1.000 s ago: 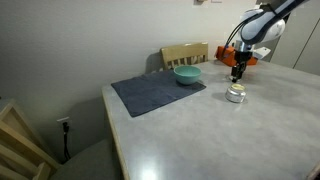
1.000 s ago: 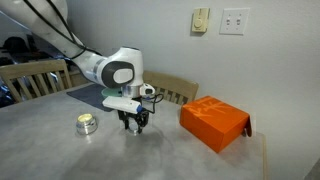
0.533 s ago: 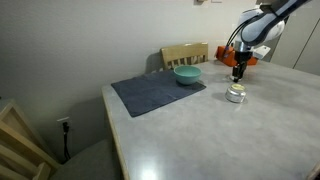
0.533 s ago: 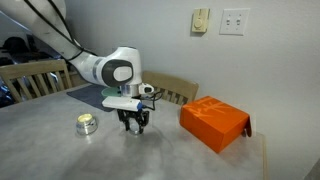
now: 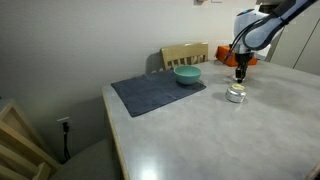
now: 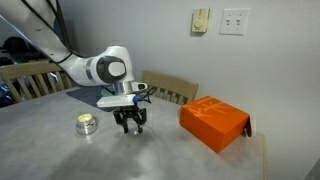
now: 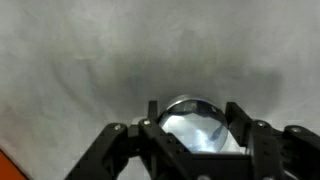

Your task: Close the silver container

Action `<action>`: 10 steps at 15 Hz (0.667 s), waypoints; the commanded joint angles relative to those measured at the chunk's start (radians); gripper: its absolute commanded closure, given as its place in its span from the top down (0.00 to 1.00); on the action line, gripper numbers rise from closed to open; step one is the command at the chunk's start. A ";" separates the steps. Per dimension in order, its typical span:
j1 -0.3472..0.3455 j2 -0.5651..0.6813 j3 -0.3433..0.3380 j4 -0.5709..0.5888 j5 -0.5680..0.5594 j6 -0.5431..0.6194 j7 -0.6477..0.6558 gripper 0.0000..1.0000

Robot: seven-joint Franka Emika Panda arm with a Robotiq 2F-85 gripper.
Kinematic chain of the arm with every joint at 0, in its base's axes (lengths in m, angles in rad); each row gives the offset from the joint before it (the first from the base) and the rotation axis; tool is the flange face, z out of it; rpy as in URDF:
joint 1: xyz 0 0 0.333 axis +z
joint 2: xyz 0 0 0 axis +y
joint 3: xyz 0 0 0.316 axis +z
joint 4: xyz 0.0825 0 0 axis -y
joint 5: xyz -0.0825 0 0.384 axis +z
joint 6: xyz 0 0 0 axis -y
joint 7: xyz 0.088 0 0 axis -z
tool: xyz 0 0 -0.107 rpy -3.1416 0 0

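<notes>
The silver container (image 6: pixel 87 123) is a small round shiny tin on the grey table; it also shows in an exterior view (image 5: pixel 236 94). My gripper (image 6: pixel 131 122) hangs just above the table, apart from the tin and between it and the orange box. In an exterior view my gripper (image 5: pixel 239 72) is just behind and above the tin. In the wrist view my gripper (image 7: pixel 195 108) has its two fingers closed around a round shiny lid (image 7: pixel 195 128). The tin itself is not in the wrist view.
An orange rectangular box (image 6: pixel 213 122) lies on the table close to my gripper. A teal bowl (image 5: pixel 187 74) sits on a dark grey mat (image 5: pixel 155 93). Wooden chairs (image 5: pixel 185 53) stand at the table's far edge. Walls are close behind.
My arm has shifted a little toward the silver tin, with the lid still between the fingers. The tin, bowl and box have not moved.
</notes>
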 commanded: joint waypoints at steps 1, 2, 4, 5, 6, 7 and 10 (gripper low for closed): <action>0.018 -0.062 0.001 -0.067 -0.029 -0.001 0.011 0.43; 0.022 -0.071 0.004 -0.073 -0.029 -0.004 0.010 0.43; 0.039 -0.118 0.006 -0.111 -0.042 0.018 0.015 0.43; 0.041 -0.153 0.018 -0.135 -0.036 0.014 0.007 0.43; 0.043 -0.181 0.028 -0.154 -0.030 0.011 0.001 0.43; 0.039 -0.216 0.044 -0.178 -0.010 0.005 -0.001 0.43; 0.026 -0.290 0.090 -0.216 0.048 -0.067 -0.020 0.43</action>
